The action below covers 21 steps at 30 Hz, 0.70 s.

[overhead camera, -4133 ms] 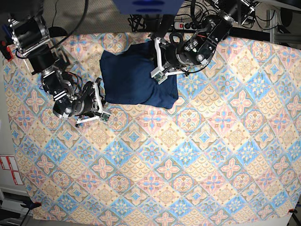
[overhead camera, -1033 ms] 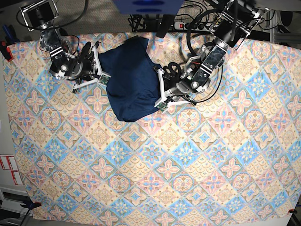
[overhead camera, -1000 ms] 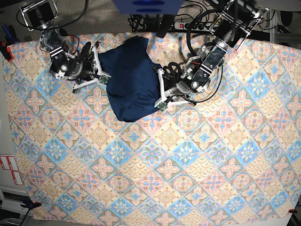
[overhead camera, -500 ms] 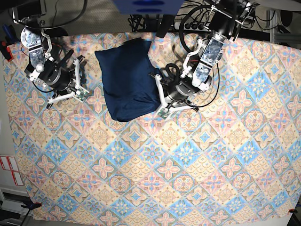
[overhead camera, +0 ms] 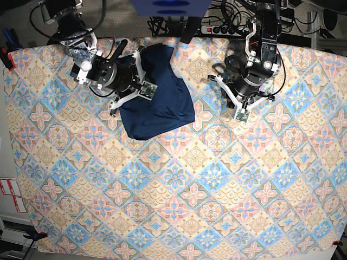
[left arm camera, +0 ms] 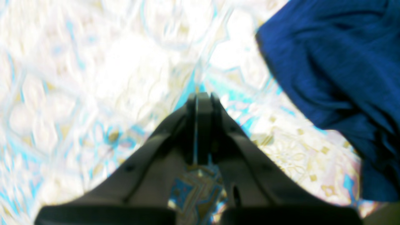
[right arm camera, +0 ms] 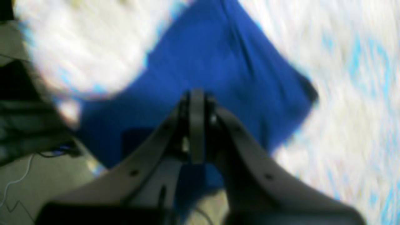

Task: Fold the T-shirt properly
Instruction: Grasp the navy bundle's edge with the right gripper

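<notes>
Left wrist: left gripper (left arm camera: 200,97) closed, empty; one dark navy-blue knit T-shirt (left arm camera: 337,72) at 2 o'clock.
Right wrist: right gripper (right arm camera: 196,93) closed, empty, over shirt.
Base: one shirt at 11 o'clock on one patterned tablecloth (overhead camera: 179,206).

I see open counter (overhead camera: 179,206) across the near half; the T-shirt (overhead camera: 157,103) and right arm (overhead camera: 103,73) crowd the far left.

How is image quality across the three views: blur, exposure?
Base view: sharp, evenly lit. Left wrist view: patterned cloth overexposed and smeared; T-shirt moderately sharp. Right wrist view: heavy motion blur throughout, T-shirt edges smeared, cloth washed out.
</notes>
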Motion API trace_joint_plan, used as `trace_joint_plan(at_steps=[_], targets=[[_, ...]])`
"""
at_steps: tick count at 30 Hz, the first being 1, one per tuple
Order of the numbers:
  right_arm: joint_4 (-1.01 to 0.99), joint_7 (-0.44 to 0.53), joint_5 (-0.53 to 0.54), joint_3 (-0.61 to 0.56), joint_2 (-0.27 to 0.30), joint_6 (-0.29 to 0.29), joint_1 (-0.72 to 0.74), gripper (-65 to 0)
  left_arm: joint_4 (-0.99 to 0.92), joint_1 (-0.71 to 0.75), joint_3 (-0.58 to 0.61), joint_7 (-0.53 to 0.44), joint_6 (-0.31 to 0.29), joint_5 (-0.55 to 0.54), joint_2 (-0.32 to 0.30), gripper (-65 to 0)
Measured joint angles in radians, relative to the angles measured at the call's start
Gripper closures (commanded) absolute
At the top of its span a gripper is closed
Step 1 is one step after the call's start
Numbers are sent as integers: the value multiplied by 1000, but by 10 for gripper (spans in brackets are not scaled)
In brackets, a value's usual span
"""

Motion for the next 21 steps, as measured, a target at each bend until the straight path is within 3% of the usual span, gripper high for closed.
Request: trace_joint_plan(at_steps=[10,15,21], targets=[[-51,0,4,-112,-122,-3,104,0,1,28,-134,-2,1,1,99,0],[-208,-15,-17,-109,-204,-8,151,0,2,32,-137,-1,-8,0,101,0],[-343,-2,-4,-109,-230,-8,186,0,2,33,-137,1,-6,1,120,0]])
